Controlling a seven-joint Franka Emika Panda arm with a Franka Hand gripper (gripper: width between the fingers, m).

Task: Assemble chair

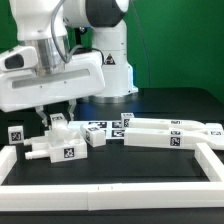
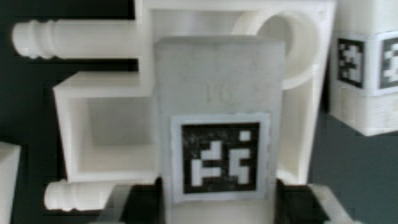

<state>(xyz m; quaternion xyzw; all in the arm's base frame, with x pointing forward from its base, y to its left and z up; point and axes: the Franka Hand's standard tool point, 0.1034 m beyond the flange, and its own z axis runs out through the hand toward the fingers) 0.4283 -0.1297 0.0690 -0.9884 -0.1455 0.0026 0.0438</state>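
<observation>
The chair is in loose white tagged parts. My gripper (image 2: 217, 203) is shut on a white block (image 2: 217, 95) with a tag on its face. The dark fingers (image 2: 143, 203) press on both of its sides. Behind the block lies a white panel (image 2: 98, 110) with two pegs and a round hole. In the exterior view the gripper (image 1: 57, 122) hangs at the left, just above that pegged panel (image 1: 52, 151). Whether the block touches the panel I cannot tell. Another tagged part (image 2: 365, 75) lies beside the panel.
A small tagged cube (image 1: 16, 133) sits at the exterior view's left. Short tagged pieces (image 1: 97, 135) lie mid-table and long tagged bars (image 1: 172, 134) reach to the right. White border rails (image 1: 110, 180) fence the black work area. The robot's base (image 1: 112, 60) stands behind.
</observation>
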